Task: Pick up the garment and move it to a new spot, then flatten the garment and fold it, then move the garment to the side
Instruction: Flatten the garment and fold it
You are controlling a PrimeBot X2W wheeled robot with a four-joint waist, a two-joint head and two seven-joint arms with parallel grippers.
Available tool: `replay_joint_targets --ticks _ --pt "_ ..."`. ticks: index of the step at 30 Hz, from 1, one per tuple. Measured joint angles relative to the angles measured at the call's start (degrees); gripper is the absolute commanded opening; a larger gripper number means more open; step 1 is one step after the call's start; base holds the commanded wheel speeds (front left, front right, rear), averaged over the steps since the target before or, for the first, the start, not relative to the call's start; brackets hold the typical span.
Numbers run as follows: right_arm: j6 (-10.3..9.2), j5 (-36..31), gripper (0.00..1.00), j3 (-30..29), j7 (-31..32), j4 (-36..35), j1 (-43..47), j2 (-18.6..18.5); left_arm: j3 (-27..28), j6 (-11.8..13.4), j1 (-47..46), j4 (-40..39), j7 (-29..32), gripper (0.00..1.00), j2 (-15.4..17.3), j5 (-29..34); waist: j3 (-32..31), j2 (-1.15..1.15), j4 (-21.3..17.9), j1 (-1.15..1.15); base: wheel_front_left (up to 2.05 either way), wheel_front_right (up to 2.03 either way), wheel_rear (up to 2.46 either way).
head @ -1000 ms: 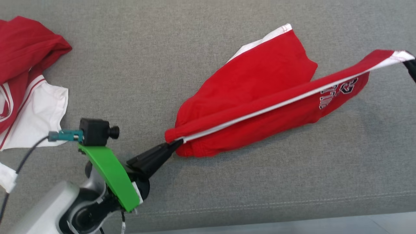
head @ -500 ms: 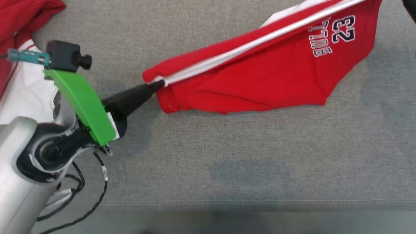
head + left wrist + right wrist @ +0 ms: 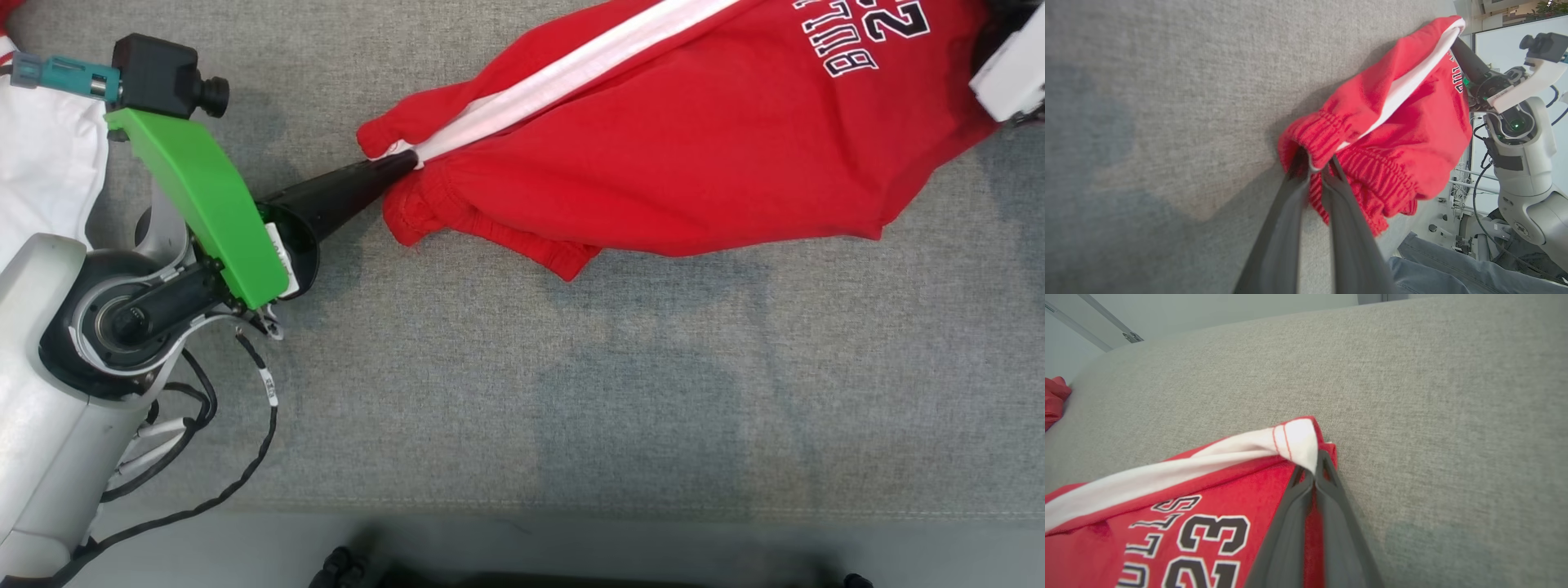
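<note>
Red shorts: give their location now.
Head view, upper centre to right: the red shorts lie on the grey cushion, held between the left gripper at the waistband and the right gripper at the hem.

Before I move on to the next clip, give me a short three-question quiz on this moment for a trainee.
1. True or false: the left gripper is shut on the waistband of the red shorts.
2. What does the right gripper hold? A) the shorts' corner at the end of the white stripe; B) a drawstring; C) nothing.
3. Fill in: the number printed on the shorts is ___.

Key: 1 true; 2 A; 3 23.
</note>
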Motion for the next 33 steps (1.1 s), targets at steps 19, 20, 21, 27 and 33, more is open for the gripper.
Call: replay_joint_targets --ticks 19,20,21,27,33 --pt "2.1 -4.3 1.0 3.1 -8.9 15.7 -0.4 7.6 -1.4 -5.9 1.5 5.8 -7.8 1.0 -3.0 8.0 -6.8 0.0 -1.5 0.0 0.0 0.0 0.0" --pt "2.41 -4.3 1.0 3.0 -9.9 16.0 0.4 8.0 -1.3 -6.1 1.6 5.9 -10.1 1.0 -2.2 11.5 -7.5 0.0 -1.6 0.0 0.0 0.0 0.0" --pt "2.46 -4.3 1.0 3.0 -11.0 16.2 1.4 8.2 -1.0 -6.1 1.7 6.0 -12.8 1.0 -1.2 15.0 -8.2 0.0 -1.7 0.0 0.0 0.0 0.0" --pt "2.89 -4.0 1.0 1.9 -16.2 18.8 7.2 8.1 0.7 -5.5 8.0 7.1 -25.7 1.0 -0.3 24.8 -12.6 0.0 -1.9 0.0 0.0 0.0 0.0" --pt "3.08 1.7 1.0 -0.5 -17.2 24.2 14.1 8.9 -1.8 -1.7 15.9 9.7 -35.8 1.0 -2.6 32.1 -17.3 0.0 -1.4 -0.01 0.0 0.0 0.0"
